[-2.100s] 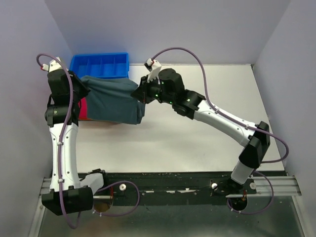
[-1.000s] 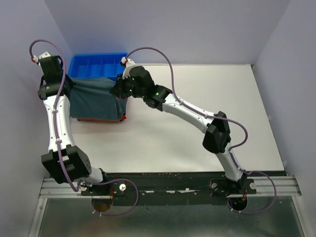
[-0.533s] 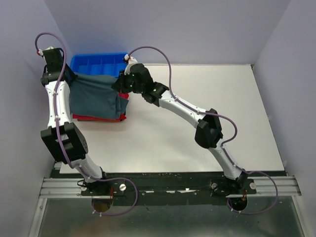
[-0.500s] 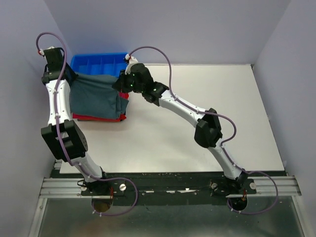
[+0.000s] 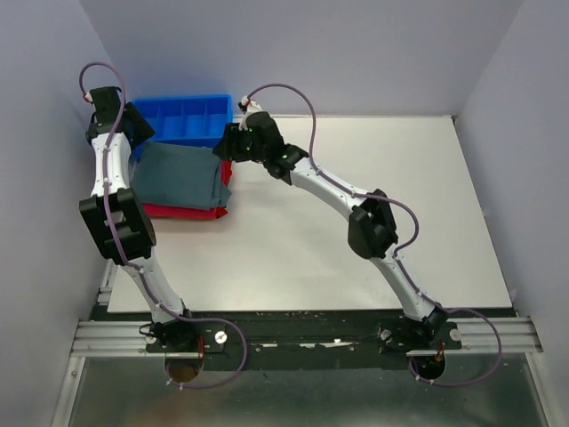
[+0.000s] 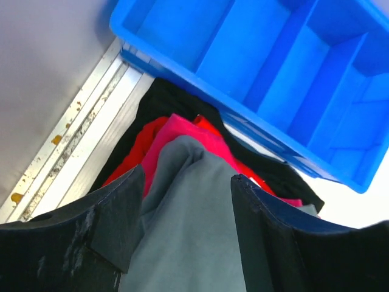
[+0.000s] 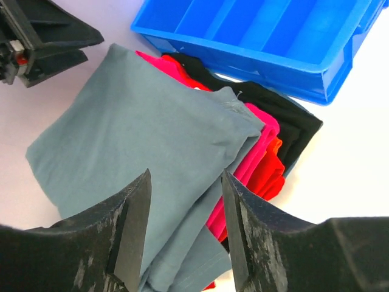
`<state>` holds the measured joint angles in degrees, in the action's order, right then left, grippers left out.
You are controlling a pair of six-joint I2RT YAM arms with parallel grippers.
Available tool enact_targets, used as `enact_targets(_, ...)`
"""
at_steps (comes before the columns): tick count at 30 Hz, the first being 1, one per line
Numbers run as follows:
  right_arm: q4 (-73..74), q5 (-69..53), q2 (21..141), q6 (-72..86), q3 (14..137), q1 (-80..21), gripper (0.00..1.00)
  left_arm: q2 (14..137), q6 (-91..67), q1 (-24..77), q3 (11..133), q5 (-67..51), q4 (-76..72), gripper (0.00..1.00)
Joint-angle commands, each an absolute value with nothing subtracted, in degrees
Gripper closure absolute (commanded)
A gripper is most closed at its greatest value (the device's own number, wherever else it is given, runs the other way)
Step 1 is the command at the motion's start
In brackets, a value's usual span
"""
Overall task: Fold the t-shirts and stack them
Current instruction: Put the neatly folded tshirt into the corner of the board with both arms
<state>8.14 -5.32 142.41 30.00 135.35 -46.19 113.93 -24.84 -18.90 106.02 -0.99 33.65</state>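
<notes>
One white bench (image 5: 355, 168) carries everything, and all of it sits crowded into the far left corner. A blue plastic tray (image 5: 182, 120) with dividers stands there. Right against its near wall lies a pile of folded clothes. The slate grey-blue t-shirt (image 5: 178, 173) is on top, folded to a rough rectangle and lying flat. It covers most of the pile. Under it the red-magenta t-shirt (image 7: 252, 158) shows as a bright band along the pile's edges. A black garment (image 7: 292, 125) and an orange-red one (image 7: 267, 176) peek out lower in the stack, on the tray side.

The left gripper (image 6: 187, 182) hangs over the pile's far left corner with its jaws spread and nothing pinched, the grey cloth lying loose below. The right gripper (image 7: 185, 179) hovers over the far right corner, likewise released, fingers apart above the shirt.
</notes>
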Motion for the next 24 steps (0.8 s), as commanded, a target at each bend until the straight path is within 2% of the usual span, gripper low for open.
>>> enact_targets(1, 6.3, -7.6, 137.2, 29.8, 132.9, -46.8, 0.49, 105.7, -23.6, -18.9, 108.1, -1.8, 34.2, 0.28)
enact_targets(4, 6.3, -10.0, 136.0, 30.3, 131.3, -48.3, 0.69, 100.5, -24.8, -19.0, 103.9, -1.1, 34.9, 0.38)
enact_targets(6, 6.2, -11.5, 136.0, 30.1, 131.0, -49.7, 0.85, 96.5, -25.7, -19.1, 99.3, -1.3, 34.4, 0.5)
enact_targets(7, 6.3, -11.7, 136.1, 30.1, 130.9, -50.5, 0.92, 94.9, -26.4, -19.1, 97.0, -1.5, 34.0, 0.63)
enact_targets(8, 6.2, -11.8, 136.3, 30.0, 130.7, -51.3, 0.98, 92.9, -26.8, -19.0, 94.1, -2.1, 33.1, 0.81)
enact_targets(10, 6.2, -11.5, 136.8, 30.1, 130.2, -52.3, 0.99, 90.2, -28.1, -19.1, 89.1, -2.8, 32.1, 0.97)
enact_targets(11, 5.8, -11.9, 137.2, 30.8, 129.7, -52.5, 0.99, 89.2, -28.6, -19.2, 86.6, -3.1, 31.4, 1.0)
enact_targets(17, 4.5, -14.2, 139.5, 34.2, 126.5, -52.8, 0.99, 89.4, -31.7, -20.9, 75.2, -6.1, 24.8, 1.0)
enact_targets(24, 5.4, -10.8, 141.4, 35.3, 120.6, -52.0, 0.99, 98.2, -30.9, -20.9, 74.6, -8.4, 22.9, 1.0)
